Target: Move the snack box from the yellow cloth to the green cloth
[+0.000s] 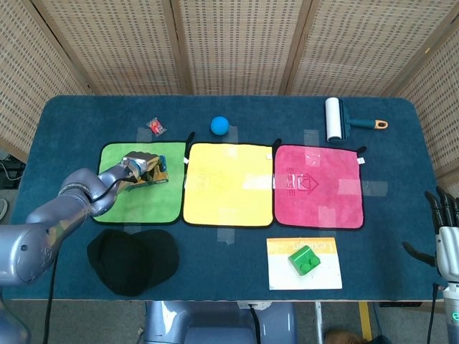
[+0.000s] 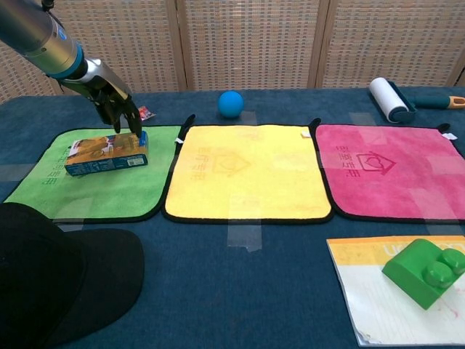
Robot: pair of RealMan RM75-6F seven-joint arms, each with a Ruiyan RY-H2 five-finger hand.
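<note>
The snack box [image 2: 106, 153] lies flat on the green cloth [image 2: 87, 190], toward the cloth's one o'clock corner, with its long side running roughly from nine to three o'clock and a slight tilt. In the head view the same box [image 1: 148, 169] sits in the upper middle of the green cloth [image 1: 125, 204]. The left hand [image 2: 110, 98] hangs over the box's three o'clock end with its fingers pointing down; the fingertips [image 2: 135, 128] reach the top edge of the box there, but whether they grasp it or only touch it cannot be told from either view. In the head view the left hand [image 1: 134, 166] covers part of the box. The yellow cloth [image 2: 247, 174] lies bare just beside the green one, at its three o'clock side, and the pink cloth [image 2: 396, 171] follows at three o'clock of the yellow. A blue ball [image 2: 231, 104] rests on the table at twelve o'clock of the yellow cloth, and a small red wrapper [image 1: 156, 127] lies at twelve o'clock of the green cloth. A lint roller [image 1: 336, 120] sits at twelve o'clock of the pink cloth. A black cap [image 1: 135, 259] lies at six o'clock of the green cloth, and a green block [image 1: 304, 259] stands on a sheet of paper [image 1: 326, 276] near the table's front edge. The right hand [image 1: 446, 229] shows at the far three o'clock edge of the head view, off the table, fingers apart and holding nothing.
</note>
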